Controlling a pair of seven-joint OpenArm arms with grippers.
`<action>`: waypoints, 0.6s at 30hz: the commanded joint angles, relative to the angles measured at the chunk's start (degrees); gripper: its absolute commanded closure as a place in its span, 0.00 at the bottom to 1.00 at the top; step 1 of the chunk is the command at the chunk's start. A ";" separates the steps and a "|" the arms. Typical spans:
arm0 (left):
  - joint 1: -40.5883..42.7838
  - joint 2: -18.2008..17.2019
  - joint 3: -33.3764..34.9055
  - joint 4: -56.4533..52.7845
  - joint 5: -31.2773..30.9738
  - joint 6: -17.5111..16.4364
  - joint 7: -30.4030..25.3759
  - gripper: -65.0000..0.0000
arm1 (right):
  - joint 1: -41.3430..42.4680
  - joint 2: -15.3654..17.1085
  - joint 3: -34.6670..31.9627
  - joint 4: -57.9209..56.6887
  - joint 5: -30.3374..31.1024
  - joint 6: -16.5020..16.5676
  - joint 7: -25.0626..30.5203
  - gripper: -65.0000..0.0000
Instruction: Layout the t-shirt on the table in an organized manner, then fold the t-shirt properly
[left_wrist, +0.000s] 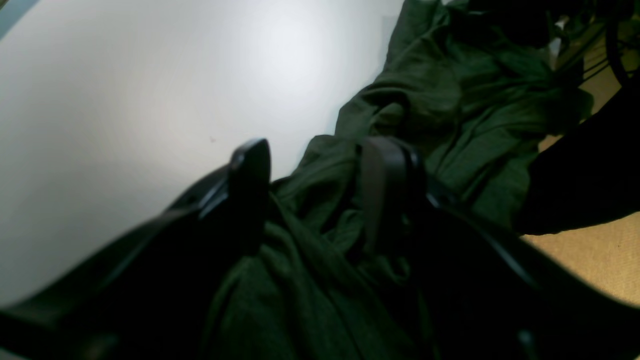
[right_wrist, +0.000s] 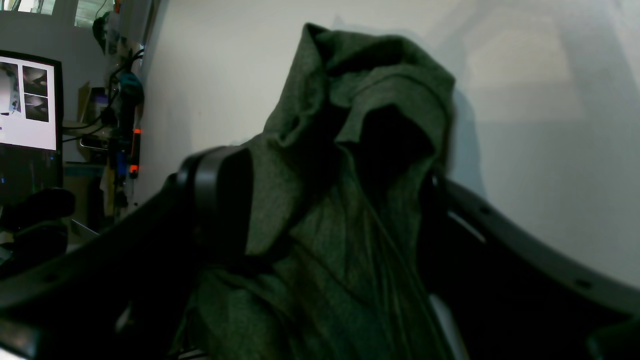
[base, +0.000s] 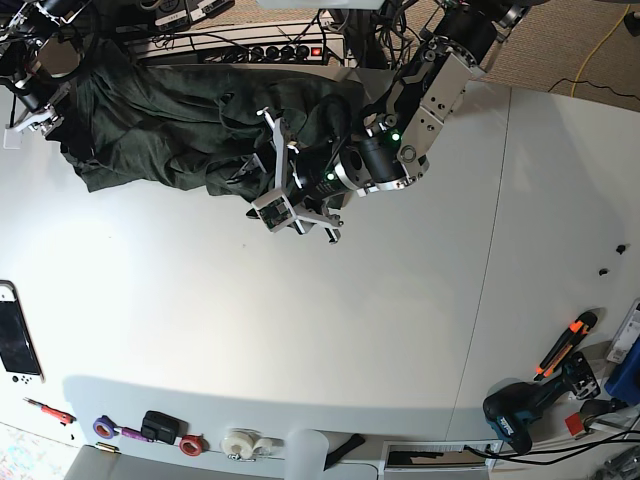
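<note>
Between the left gripper's (left_wrist: 320, 165) fingers lies bunched t-shirt (left_wrist: 450, 100) cloth; they apparently pinch it. At ten o'clock in the base view, the right gripper (right_wrist: 330, 185) holds another fold, the shirt heaped along the table's (base: 300, 340) far edge.

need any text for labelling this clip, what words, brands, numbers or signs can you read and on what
No text reads in any view.
t-shirt: plain green, no print.
monitor: shows images only, too blurred for words.
cordless drill: any marking is too small to read.
tape rolls: no legible label.
</note>
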 joint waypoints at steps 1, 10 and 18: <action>-1.07 0.63 -0.09 0.87 -0.59 0.02 -1.66 0.54 | -0.50 0.85 -0.33 0.33 -0.74 -0.13 -1.15 0.35; -1.09 0.61 -0.09 0.87 -0.55 0.04 -1.62 0.54 | -1.86 0.85 -7.74 0.33 -0.70 0.47 -1.15 0.35; -1.99 0.26 -1.79 1.46 1.46 0.02 3.67 0.62 | -1.84 0.90 -11.06 0.39 2.10 0.47 -1.15 0.99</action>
